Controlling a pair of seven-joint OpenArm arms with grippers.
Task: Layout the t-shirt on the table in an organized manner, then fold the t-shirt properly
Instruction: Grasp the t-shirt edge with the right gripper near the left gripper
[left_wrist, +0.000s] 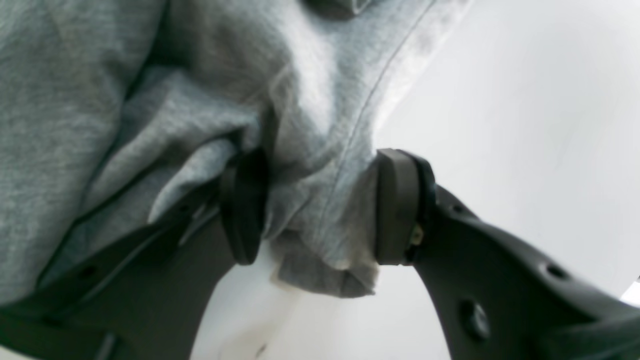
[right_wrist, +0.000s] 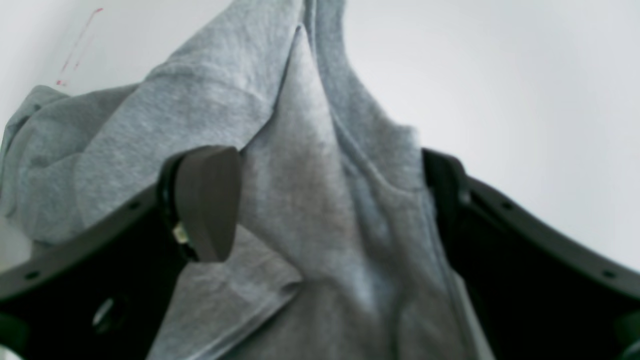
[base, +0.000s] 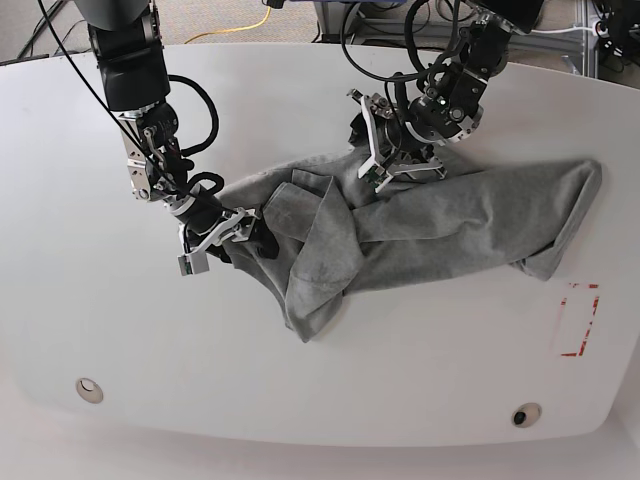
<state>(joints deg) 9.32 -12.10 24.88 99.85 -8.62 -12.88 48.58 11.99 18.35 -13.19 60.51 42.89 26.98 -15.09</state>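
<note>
White table (base: 120, 340) carries the crumpled t-shirt (base: 450, 230), long axis left-right. Right gripper (base: 232, 236) straddles its near-left edge, spread wide; left gripper (base: 385, 150) spread around the far edge.

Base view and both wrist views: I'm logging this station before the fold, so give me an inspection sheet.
Surface: white table, two grommets, red tape rectangle.
Job's things: grey t-shirt crumpled, bunched, not laid flat.
Clutter: nothing seen.
Hands: left hand jaws apart, fabric between them; right hand jaws wide, cloth between them.
Cables: black cables on both arms; yellow cable on the floor.
Surroundings: carpet, metal frame behind the table.
</note>
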